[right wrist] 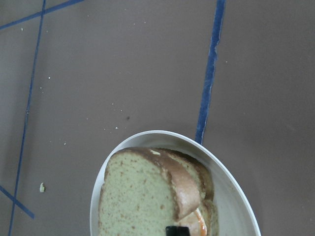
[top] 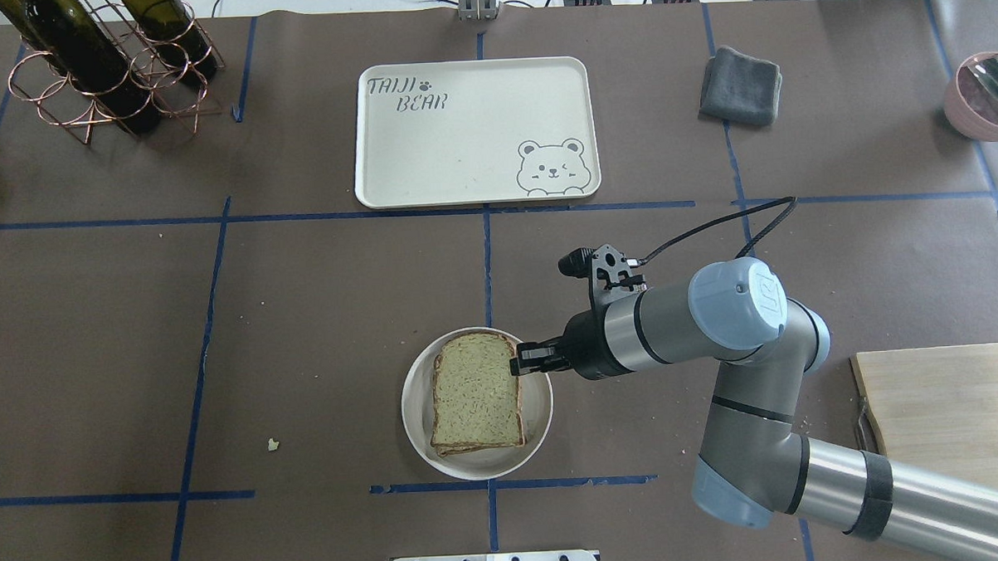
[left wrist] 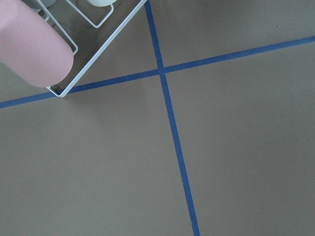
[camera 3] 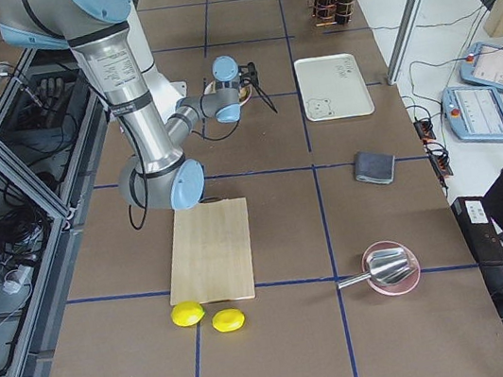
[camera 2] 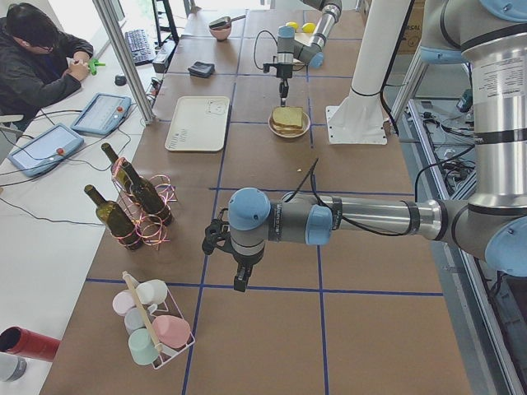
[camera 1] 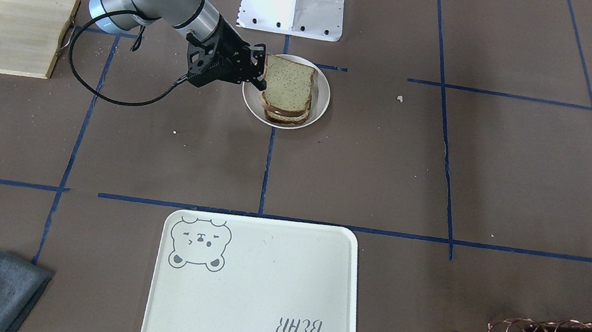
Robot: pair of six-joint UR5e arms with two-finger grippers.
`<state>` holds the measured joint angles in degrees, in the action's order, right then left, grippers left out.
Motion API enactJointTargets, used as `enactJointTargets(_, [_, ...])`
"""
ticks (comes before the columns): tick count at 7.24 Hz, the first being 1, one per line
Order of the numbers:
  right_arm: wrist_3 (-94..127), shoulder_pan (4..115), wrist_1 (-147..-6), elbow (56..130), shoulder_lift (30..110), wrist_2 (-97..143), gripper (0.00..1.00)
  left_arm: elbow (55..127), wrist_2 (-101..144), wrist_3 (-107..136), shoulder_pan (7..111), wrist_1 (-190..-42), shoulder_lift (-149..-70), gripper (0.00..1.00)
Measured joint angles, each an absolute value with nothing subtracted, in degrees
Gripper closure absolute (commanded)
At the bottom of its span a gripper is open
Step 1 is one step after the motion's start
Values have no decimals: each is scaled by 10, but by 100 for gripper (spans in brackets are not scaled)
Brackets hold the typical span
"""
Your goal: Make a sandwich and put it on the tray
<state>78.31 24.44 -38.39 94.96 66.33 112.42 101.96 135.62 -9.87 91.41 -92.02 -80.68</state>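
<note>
Right, on my feeds the right gripper (top: 517, 364) comes in slanting down from the side, and its jaws are shut at the edge of the sandwich (top: 476, 393). The sandwich sits in a white plate (top: 411, 412) near the robot's base, its edge by the gripper slightly raised. My right wrist camera shows a bit of orange yolk between the slices. The tray (top: 478, 148) lies well apart from the plate, across the table (top: 301, 321). The left gripper (camera 2: 240, 282) hangs over the table far off to the side. I cannot tell how its jaws stand. Its wrist camera shows blue tape (left wrist: 161, 73) and a pink cup (left wrist: 29, 46).
</note>
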Motion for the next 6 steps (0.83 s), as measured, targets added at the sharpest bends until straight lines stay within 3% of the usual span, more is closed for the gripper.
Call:
enactJointTargets(3, [784, 253, -428, 960, 662, 1123, 0, 1020, 1356, -98, 914, -921, -807, 0])
enactJointTargets(6, [743, 331, -561, 983, 666, 1168, 0, 1030, 1357, -95, 915, -924, -831, 0])
